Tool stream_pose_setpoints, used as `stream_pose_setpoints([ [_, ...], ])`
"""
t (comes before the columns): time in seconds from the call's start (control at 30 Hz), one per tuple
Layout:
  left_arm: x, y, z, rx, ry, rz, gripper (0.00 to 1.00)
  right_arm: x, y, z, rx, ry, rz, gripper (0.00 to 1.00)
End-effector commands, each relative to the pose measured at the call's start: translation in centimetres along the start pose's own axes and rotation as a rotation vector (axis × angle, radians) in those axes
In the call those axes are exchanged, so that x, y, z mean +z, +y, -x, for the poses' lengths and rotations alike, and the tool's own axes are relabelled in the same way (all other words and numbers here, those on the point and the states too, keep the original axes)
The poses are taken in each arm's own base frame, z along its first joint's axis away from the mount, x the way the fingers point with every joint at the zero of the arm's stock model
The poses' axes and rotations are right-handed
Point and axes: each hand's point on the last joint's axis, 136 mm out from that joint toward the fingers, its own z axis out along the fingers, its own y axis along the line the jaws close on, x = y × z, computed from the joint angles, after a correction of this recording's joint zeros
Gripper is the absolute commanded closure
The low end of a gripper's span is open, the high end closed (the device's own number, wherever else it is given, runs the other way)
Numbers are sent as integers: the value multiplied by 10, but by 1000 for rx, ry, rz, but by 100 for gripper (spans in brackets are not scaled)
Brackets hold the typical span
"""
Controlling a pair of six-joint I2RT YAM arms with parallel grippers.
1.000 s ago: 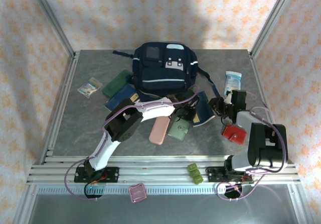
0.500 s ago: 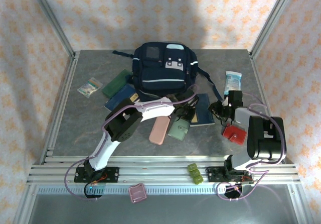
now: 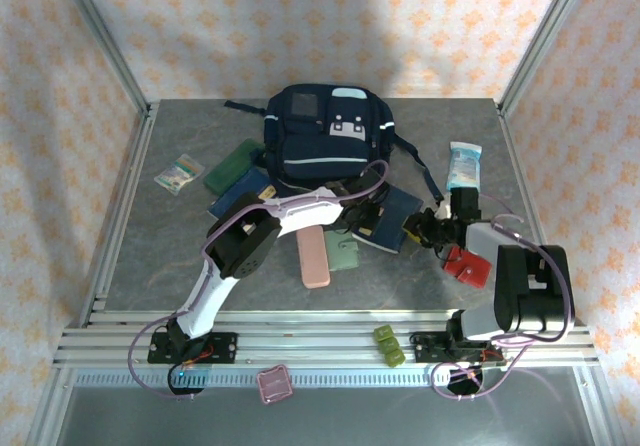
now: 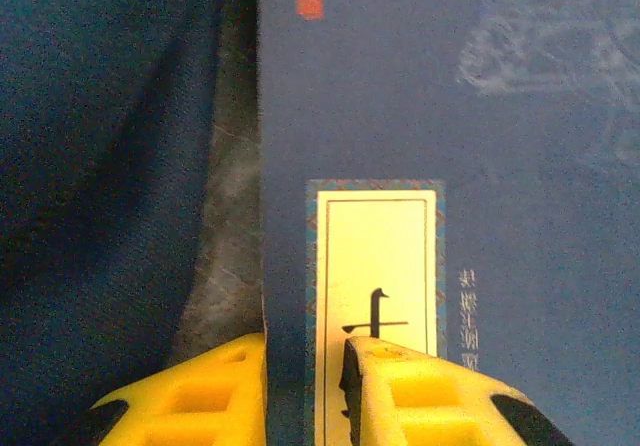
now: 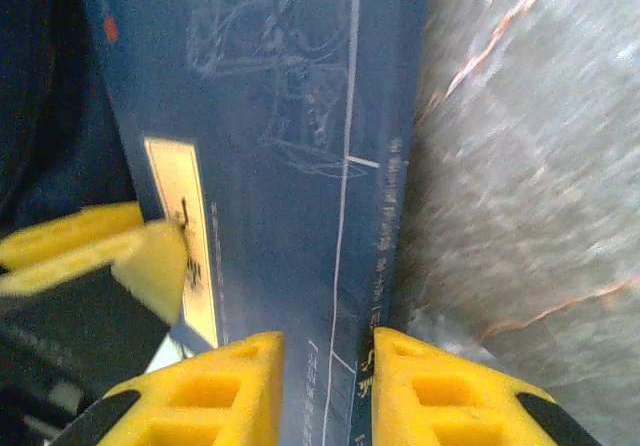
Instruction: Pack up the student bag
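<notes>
L pincer [image 4: 305, 346] open over navy booklet [image 3: 385, 221] edge | R pincer [image 5: 325, 351] open over its opp. edge | student bag [image 3: 325, 136] lying just beyond both | judging: 2 ends needing lifting together, level, no twisting.

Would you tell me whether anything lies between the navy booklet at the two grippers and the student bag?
Nothing visible: only a bare strip of table separates the booklet from the student bag.
</notes>
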Motion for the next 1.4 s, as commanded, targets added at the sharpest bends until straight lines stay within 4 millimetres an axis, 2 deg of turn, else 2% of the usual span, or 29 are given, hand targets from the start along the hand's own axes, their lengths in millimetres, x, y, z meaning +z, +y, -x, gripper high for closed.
stream_pose_setpoints([
  [0.0, 14, -69, -33, 74, 55, -219, 77, 8, 46, -37, -61, 186, 208, 65],
  [0.2, 13, -69, -34, 73, 58, -221, 80, 24, 10, -27, 39, 129, 50, 60],
  [0.33, 13, -68, -36, 74, 63, -222, 81, 26, -2, -24, 95, 85, 7, 61],
  [0.43, 14, -69, -39, 74, 67, -231, 83, 21, 24, -26, 69, 82, 159, 63],
  [0.5, 15, -69, -41, 74, 74, -236, 84, 8, 51, -24, 17, 61, 285, 65],
  [0.63, 15, -70, -44, 75, 80, -242, 86, -25, 97, -17, -99, -7, 427, 65],
  [0.73, 15, -71, -43, 70, 79, -254, 86, -35, 109, -13, -143, -38, 455, 65],
  [0.83, 15, -72, -43, 65, 77, -258, 86, -30, 104, -11, -123, -48, 449, 66],
  [0.9, 15, -72, -44, 64, 80, -259, 86, -17, 84, -6, -68, -62, 365, 67],
  [1.0, 14, -72, -45, 62, 79, -263, 86, -4, 67, -7, -14, -47, 325, 68],
  [1.13, 12, -70, -44, 59, 74, -251, 86, -2, 52, -1, 6, -90, 229, 83],
  [1.2, 7, -67, -39, 50, 57, -239, 86, -8, 45, 4, -1, -126, 154, 93],
  [1.23, 3, -67, -35, 40, 44, -238, 83, -12, 45, 7, -10, -142, 131, 99],
  [1.37, -39, -58, 3, -47, -77, -283, 62, -32, 58, 9, -42, -160, 151, 100],
])
